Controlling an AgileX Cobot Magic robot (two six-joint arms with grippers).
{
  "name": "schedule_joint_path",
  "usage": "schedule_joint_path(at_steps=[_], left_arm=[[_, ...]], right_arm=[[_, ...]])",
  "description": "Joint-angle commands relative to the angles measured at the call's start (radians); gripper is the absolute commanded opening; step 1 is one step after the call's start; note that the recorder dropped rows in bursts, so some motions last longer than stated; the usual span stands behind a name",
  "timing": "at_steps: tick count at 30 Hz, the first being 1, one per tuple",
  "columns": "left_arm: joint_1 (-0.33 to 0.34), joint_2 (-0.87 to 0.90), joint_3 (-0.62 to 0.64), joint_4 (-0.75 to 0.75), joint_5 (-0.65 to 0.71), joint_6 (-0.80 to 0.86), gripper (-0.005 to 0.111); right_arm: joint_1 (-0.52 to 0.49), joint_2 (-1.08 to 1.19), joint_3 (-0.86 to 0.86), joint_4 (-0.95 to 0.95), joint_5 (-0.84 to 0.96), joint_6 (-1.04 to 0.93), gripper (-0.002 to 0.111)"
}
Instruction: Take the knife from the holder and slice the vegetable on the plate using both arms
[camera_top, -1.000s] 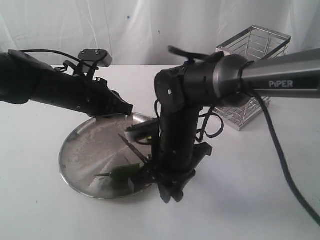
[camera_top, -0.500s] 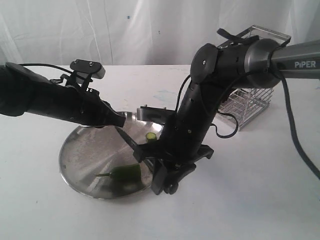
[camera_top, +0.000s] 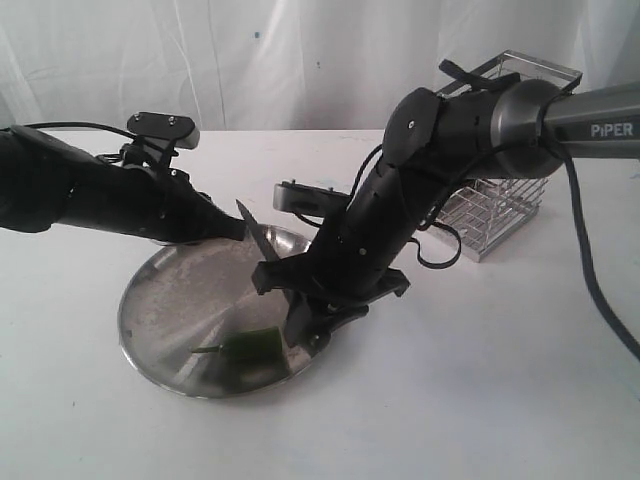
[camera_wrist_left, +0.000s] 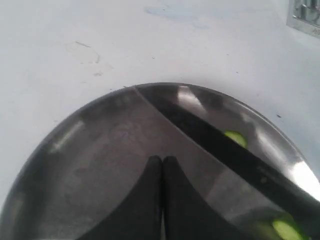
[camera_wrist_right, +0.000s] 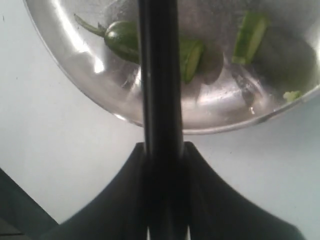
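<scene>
Pincer tips of the left arm (camera_top: 232, 228) press together with nothing between them, hovering above the far-left rim of the plate (camera_top: 160, 300); the left wrist view shows the closed fingertips (camera_wrist_left: 161, 167) over the scuffed steel. That round plate sits on the white surface (camera_top: 480, 400). Near its front edge lies the vegetable (camera_top: 248, 344), a green chilli with its stem pointing left, and cut pieces (camera_wrist_right: 248, 36) lie beside it. Above the plate's right side the knife (camera_top: 258, 243) slants upward, its point close to the left pincer. Right pincer (camera_top: 305, 325) is clamped on the knife's handle. Far right stands the holder (camera_top: 500, 205), well apart from the plate.
</scene>
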Motion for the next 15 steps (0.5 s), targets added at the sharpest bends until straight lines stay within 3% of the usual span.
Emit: schedule_joint_path(at_steps=[1,8,15], left_arm=[[0.000,-0.005,0.006,-0.032,-0.069,-0.020,0.000],[0.000,-0.005,0.006,-0.029,-0.098,-0.020,0.000],[0.000,-0.005,0.006,-0.029,-0.099,-0.019,0.000]], right_arm=[[-0.004,0.019,0.002,0.044,-0.066,-0.004,0.000],[-0.004,0.108,-0.017,0.054,-0.060,-0.004,0.002],[-0.004,0.116,-0.057,0.048,0.013,-0.009,0.028]])
